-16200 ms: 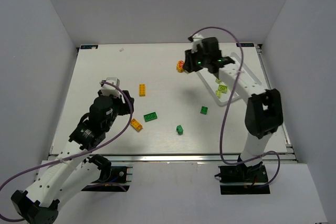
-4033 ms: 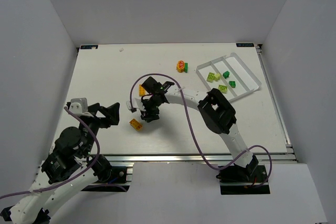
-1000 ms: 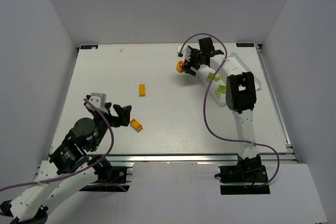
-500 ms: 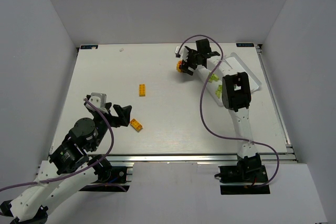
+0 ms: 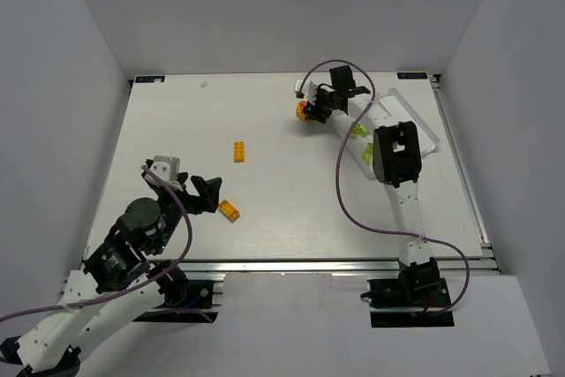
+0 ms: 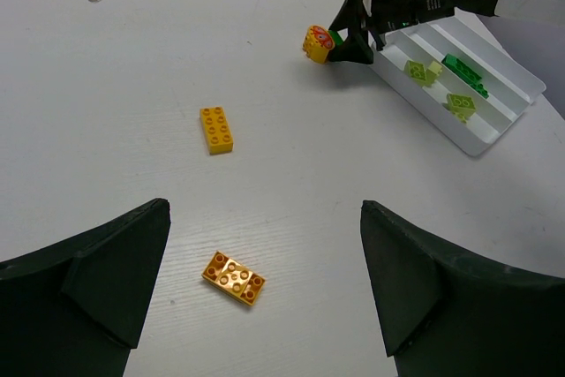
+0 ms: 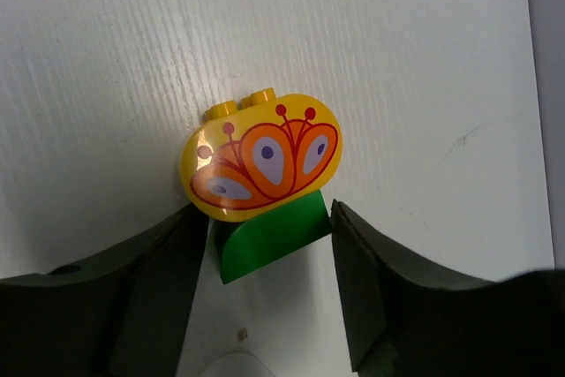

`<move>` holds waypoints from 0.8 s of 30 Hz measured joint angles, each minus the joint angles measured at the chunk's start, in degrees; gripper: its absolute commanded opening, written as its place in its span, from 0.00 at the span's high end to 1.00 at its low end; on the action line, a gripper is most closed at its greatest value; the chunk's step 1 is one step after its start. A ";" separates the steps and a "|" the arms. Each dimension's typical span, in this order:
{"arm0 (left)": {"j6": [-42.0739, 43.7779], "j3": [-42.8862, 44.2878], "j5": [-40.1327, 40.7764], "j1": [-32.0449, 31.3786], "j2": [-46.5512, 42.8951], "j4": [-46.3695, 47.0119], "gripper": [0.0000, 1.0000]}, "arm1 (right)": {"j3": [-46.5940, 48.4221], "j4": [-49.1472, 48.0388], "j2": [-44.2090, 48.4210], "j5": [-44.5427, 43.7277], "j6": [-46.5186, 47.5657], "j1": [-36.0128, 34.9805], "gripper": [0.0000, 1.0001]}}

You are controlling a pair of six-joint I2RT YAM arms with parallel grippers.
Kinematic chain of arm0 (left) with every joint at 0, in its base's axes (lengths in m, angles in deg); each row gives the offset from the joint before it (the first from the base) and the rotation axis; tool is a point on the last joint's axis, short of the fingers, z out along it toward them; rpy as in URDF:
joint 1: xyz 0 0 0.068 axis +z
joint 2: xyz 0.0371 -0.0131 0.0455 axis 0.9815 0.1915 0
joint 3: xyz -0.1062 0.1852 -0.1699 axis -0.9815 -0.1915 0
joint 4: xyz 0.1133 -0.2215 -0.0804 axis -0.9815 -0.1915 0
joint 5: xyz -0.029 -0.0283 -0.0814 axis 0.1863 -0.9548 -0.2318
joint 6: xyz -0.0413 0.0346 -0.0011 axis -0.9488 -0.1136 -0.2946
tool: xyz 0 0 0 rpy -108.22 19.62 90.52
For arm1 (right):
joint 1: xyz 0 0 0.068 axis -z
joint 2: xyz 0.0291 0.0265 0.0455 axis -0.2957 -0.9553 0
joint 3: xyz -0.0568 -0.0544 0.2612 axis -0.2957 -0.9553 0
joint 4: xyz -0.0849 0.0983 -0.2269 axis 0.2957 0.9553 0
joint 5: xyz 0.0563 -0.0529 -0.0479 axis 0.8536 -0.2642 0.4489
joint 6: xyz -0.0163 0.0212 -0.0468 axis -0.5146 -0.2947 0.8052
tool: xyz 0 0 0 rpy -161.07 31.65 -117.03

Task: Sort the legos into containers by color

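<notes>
Orange round lego with the red print sits at the far side of the counter, just left of the clear tray, stacked on a green brick. The right end effector has a finger hugging each side of that green brick, and honestly I can't tell if it's pinching or only touching. From above, the right arm covers most of the tray. The left wrist view shows lime bricks and a dark green one inside, but which compartments is hard to call. An orange brick and a second orange brick lie loose, well apart from the tray. The left end effector hangs by the nearer one, fingers wide apart.
</notes>
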State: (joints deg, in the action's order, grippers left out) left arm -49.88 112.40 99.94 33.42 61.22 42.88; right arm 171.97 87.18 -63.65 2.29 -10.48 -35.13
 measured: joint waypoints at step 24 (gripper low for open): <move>1.84 -1.09 -10.78 0.04 3.41 4.13 0.02 | -48.74 7.74 33.05 11.08 15.78 -1.49 0.84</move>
State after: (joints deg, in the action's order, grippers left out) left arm -48.04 111.31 89.17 33.46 64.63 47.01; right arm 123.23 94.92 -30.61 13.37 5.30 -36.62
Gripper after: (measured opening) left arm 0.979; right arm 0.553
